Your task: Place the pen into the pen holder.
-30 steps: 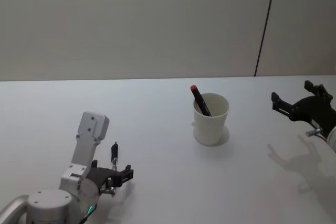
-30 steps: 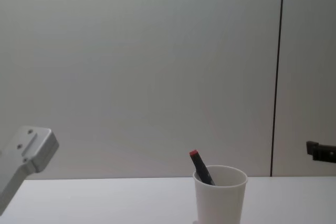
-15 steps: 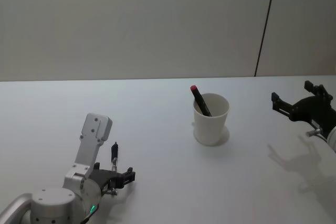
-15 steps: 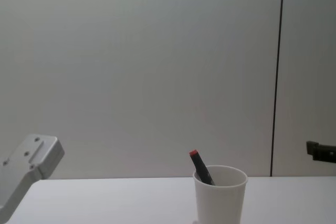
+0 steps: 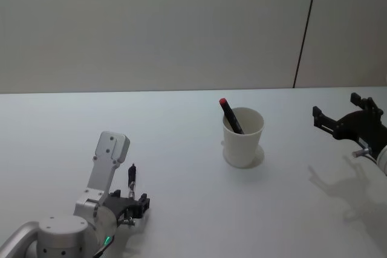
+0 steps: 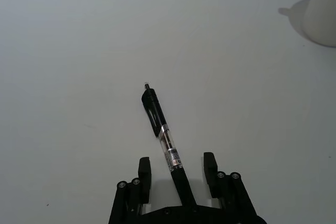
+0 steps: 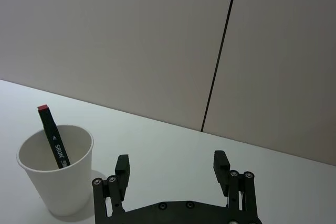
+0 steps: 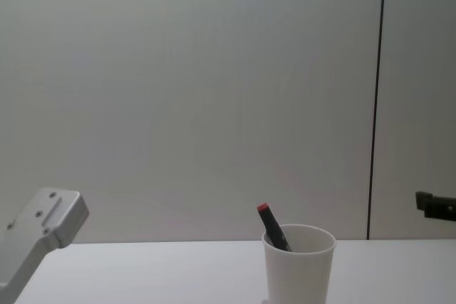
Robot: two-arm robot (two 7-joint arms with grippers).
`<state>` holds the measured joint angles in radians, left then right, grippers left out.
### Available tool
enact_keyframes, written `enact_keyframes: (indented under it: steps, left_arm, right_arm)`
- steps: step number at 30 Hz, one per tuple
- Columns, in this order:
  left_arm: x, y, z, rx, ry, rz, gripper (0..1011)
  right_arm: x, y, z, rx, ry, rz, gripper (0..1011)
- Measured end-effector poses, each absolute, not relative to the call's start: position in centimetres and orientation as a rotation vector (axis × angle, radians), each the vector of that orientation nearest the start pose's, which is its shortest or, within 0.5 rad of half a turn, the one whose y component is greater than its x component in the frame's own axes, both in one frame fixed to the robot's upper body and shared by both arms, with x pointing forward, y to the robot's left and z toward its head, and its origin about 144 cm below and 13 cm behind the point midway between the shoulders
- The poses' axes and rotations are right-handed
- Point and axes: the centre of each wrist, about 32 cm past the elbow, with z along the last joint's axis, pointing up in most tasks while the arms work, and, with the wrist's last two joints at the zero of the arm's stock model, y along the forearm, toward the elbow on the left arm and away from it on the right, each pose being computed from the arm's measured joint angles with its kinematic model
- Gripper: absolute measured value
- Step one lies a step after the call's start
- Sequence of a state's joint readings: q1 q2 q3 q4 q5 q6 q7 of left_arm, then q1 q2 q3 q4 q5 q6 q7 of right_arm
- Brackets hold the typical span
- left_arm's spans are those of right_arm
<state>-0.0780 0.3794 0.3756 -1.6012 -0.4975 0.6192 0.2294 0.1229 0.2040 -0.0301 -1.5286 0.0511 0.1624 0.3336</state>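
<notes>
A black pen (image 5: 131, 176) with a clear midsection lies flat on the white table at the near left. My left gripper (image 5: 132, 205) is low over its near end. In the left wrist view the pen (image 6: 160, 129) runs out from between the two fingers of the left gripper (image 6: 177, 162), which is open with a gap on each side. The pen holder (image 5: 243, 140), a white paper cup, stands upright mid-table, also seen as the pen holder (image 8: 299, 268) and the pen holder (image 7: 55, 174). My right gripper (image 5: 335, 106) hangs open at the far right, apart from the cup.
A black marker with a red cap (image 5: 230, 116) leans inside the cup, its top above the rim. The table (image 5: 181, 209) is bare between pen and cup. A pale wall with a dark vertical seam (image 5: 305, 28) stands behind.
My left arm has sunk a little lower over the pen's near end. The pen, the cup and the right arm have not moved.
</notes>
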Motion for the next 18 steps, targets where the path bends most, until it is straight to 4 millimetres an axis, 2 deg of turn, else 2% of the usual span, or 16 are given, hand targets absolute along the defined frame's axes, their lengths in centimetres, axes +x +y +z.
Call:
enact_keyframes:
  steps: [2,5,6,13,15,16,18]
  left_arm:
    - [45.81,22.25,114.66,0.571,0.444,1.35,617]
    - [45.83,22.23,114.61,0.577,0.448,1.35,557]
    - [45.84,22.22,114.58,0.58,0.45,1.351,500]
    - [45.86,22.2,114.42,0.587,0.459,1.355,270]
    - [45.86,22.21,114.37,0.588,0.462,1.356,241]
    - [45.86,22.22,114.34,0.588,0.463,1.357,173]
    - [45.86,22.22,114.3,0.587,0.465,1.358,147]
  right_arm:
    - [49.39,-28.11,117.4,-0.188,-0.022,-1.231,1002]
    - [49.39,-28.11,117.4,-0.188,-0.022,-1.231,1002]
    - [49.39,-28.11,117.4,-0.188,-0.022,-1.231,1002]
    - [49.39,-28.11,117.4,-0.188,-0.022,-1.231,1002]
    - [49.39,-28.1,117.41,-0.188,-0.022,-1.231,1002]
    - [49.39,-28.1,117.41,-0.188,-0.022,-1.231,1002]
    - [49.39,-28.1,117.4,-0.188,-0.022,-1.231,1002]
